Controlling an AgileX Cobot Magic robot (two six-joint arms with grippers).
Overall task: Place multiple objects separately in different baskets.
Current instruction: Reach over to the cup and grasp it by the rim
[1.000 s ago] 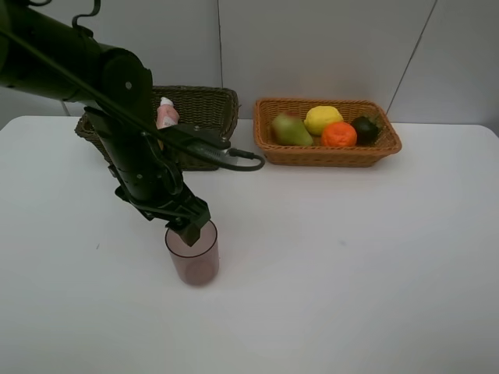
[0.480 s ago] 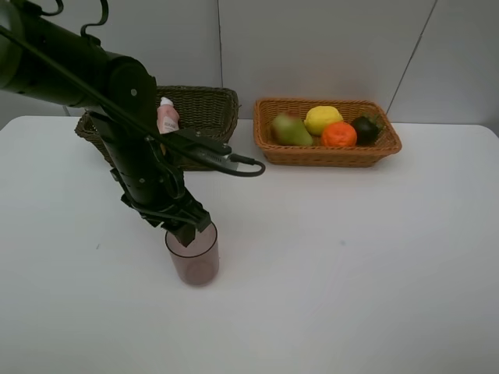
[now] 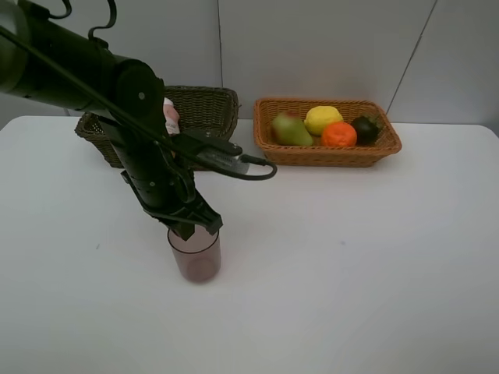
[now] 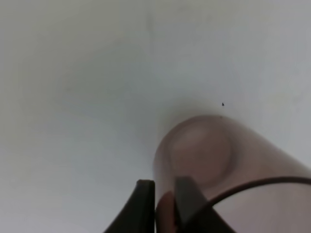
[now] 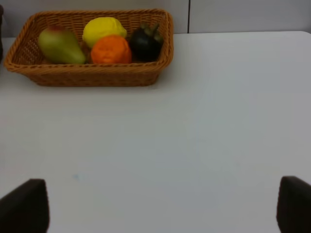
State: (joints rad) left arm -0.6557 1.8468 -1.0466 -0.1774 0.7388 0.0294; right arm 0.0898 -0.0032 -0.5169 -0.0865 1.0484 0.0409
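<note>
Exterior high view: white surface [image 3: 351, 273] carries everything. Left arm, big & black, reaches from the back-left corner down to the cup near the front-left of the middle. Two wicker baskets sit along the back edge: dark olive-brown basket [image 3: 207, 109] left of centre, partly hidden by the arm, w/ small pink bottle [image 3: 170, 117] poking up inside; light orange-tan basket [image 3: 327, 154] just right of centre, close beside the dark one but not touching.

In the tan basket, left to right: green-red pear [image 3: 291, 129], yellow lemon [image 3: 323, 118] toward the back, orange [image 3: 339, 135] at the front, dark mangosteen [image 3: 366, 128] at the right end, all bunched together.

Translucent pink cup [image 3: 195, 255] stands upright on the surface. Left pincer [image 3: 191, 228] is at its rim; left wrist view shows the two fingers [image 4: 143, 201] pinched on the cup wall, one outside, one inside.

Right pincer [image 5: 155, 204]: only the two tips show in right wrist view, wide apart, nothing between them, above bare surface in front of the tan basket.
</note>
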